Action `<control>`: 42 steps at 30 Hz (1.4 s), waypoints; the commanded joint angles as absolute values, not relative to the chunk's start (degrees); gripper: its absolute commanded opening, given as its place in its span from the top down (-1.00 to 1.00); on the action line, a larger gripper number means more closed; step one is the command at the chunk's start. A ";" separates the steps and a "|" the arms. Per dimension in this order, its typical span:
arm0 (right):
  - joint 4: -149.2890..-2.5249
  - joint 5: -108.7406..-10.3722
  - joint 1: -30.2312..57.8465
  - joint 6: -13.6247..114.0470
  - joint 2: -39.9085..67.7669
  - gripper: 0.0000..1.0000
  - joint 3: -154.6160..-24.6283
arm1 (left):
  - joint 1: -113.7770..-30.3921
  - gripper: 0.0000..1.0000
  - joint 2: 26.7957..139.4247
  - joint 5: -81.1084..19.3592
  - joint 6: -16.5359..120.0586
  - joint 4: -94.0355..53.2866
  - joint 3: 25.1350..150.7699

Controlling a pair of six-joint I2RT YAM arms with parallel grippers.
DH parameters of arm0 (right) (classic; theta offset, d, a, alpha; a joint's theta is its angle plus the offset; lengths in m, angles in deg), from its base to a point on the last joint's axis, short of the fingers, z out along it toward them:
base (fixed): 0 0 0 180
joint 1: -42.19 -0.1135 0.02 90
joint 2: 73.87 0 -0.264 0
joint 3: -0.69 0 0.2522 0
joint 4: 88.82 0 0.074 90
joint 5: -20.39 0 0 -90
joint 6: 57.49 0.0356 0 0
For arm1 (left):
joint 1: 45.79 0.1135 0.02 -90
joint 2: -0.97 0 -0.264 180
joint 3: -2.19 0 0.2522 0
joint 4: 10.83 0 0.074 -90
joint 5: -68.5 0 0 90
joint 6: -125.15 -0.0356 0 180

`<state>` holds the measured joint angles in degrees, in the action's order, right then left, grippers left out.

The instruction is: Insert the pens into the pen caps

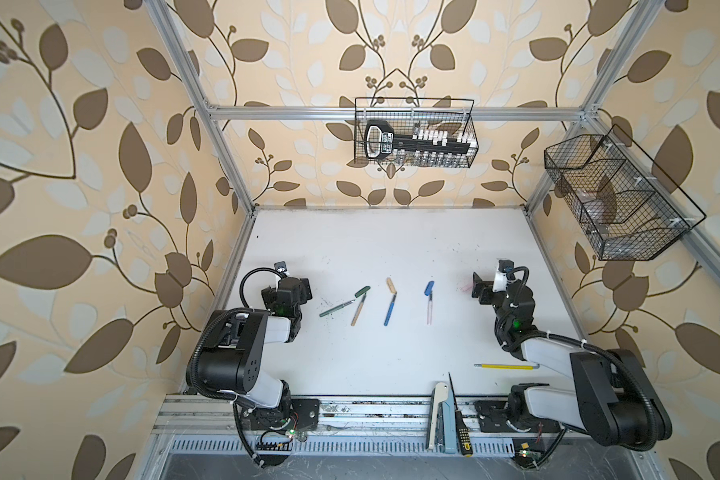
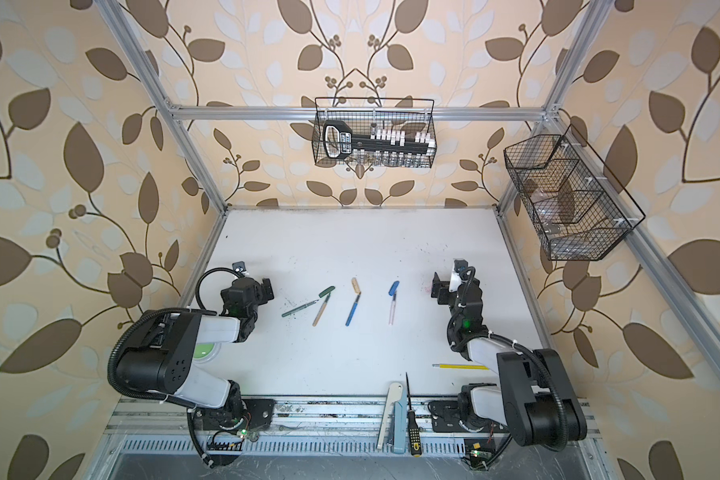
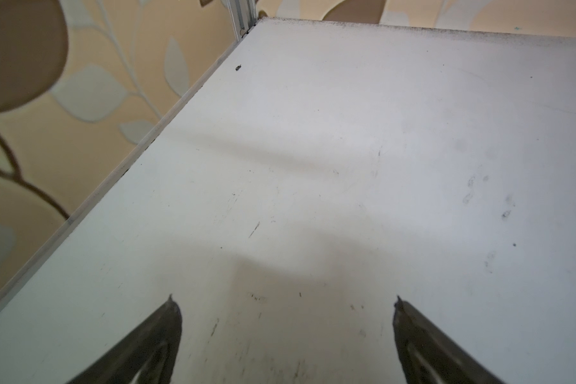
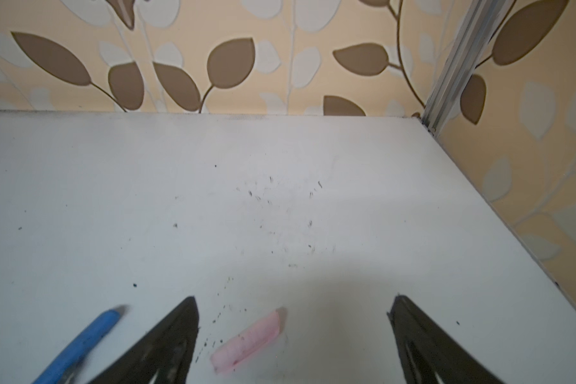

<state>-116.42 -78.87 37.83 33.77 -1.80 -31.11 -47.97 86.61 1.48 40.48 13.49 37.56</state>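
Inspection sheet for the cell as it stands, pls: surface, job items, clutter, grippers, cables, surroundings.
Surface: white table, scattered dark specks.
Job's things: green pen, tan pen, blue pen, pink pen mid-table, all uncapped; green cap, tan cap, blue cap just beyond the pen tips; pink cap apart, by the right gripper.
Clutter: yellow rod at front right; screwdriver and white-blue tool on the front rail.
Grippers: left gripper open, empty; right gripper open, empty.
Cables: black conduit on each arm, clear of the pens.
Surroundings: back basket with a tool set; side basket; leaf wallpaper.
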 commanded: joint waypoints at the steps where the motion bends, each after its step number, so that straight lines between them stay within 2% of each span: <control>1: -98.62 -81.35 35.29 36.28 -3.57 -0.72 -39.04 | -47.78 -0.98 81.68 4.03 40.98 3.63 44.77; 5: -79.88 -83.60 29.77 40.09 -3.70 -0.69 -49.90 | -47.82 -0.98 77.01 4.33 42.46 -3.70 47.75; 9: -63.75 -81.48 25.82 43.87 -2.00 -0.65 -59.80 | -47.91 -0.98 69.40 -3.24 46.71 -13.13 50.94; 14: -52.53 -78.37 21.74 45.48 -0.40 -0.59 -65.47 | -48.34 -0.98 62.40 -12.19 51.19 -26.76 55.51; 18: -45.25 -78.32 19.10 48.14 1.60 -0.53 -68.37 | -49.75 -0.98 57.66 -17.90 54.34 -27.80 54.37; 21: -41.85 -79.11 16.91 50.08 3.10 -0.49 -69.40 | -52.34 -0.98 55.46 -21.08 54.56 -25.51 52.60; 26: -41.49 -78.53 14.43 53.26 5.28 -0.40 -68.66 | -60.46 -0.98 55.81 -18.48 49.38 -22.41 48.46; 33: -44.02 -76.29 12.73 55.12 11.99 -0.32 -69.12 | -60.74 -0.98 58.71 -23.67 50.83 -19.31 47.69; 42: -46.90 -74.98 12.03 56.23 18.87 -0.22 -70.14 | -60.74 -0.98 55.50 -24.54 50.72 -17.04 45.24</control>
<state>-45.69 -76.00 12.30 54.90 17.37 -68.03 -60.76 57.59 -23.18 51.62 -20.54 46.39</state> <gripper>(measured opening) 0.612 0.989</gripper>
